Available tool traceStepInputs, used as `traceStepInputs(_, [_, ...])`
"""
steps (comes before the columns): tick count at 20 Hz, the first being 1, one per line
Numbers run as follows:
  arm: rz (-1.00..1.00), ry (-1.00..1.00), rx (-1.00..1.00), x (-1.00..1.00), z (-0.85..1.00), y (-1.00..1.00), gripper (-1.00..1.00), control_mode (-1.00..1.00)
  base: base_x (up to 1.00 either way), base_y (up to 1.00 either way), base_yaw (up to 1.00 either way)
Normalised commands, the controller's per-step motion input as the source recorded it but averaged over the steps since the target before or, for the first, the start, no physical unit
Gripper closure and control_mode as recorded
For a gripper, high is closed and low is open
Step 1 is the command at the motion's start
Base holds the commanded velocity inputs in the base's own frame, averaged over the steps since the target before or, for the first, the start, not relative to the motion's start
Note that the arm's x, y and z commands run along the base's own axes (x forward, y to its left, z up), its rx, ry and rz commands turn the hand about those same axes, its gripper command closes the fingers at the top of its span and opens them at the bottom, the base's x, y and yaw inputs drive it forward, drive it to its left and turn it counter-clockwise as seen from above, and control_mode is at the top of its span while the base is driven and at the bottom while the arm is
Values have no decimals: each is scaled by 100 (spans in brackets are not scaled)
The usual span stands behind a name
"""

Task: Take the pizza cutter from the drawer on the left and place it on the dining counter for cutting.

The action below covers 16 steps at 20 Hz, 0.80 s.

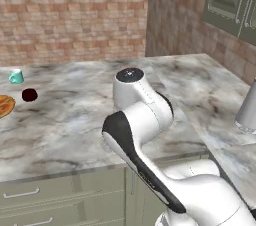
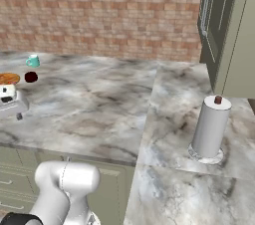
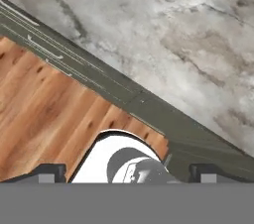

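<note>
Claw [image 3: 129, 173] spread wide, empty, above the marble desk [image 3: 188, 34] edge and wood floor [image 3: 44, 114]. Pizza cutter likely light, rigid; grip its handle, not the blade.

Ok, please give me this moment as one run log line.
tool: open, nothing between tips | below: dining counter edge, wood floor

Pizza [image 1: 4, 105] cut by left edge.
</note>
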Motion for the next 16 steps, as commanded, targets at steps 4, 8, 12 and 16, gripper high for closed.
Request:
traceStepInputs(4, [29, 0, -23, -31, -65, 100, -100, -100, 0, 0, 0])
traceStepInputs(8, [26, 0, -21, -20, -44, 100, -100, -100, 0, 0, 0])
traceStepInputs(12, [15, 0, -18, -2, -14, 100, -100, -100, 0, 0, 0])
traceStepInputs(16, [14, -1, -22, 0, -33, 100, -100, -100, 0, 0, 0])
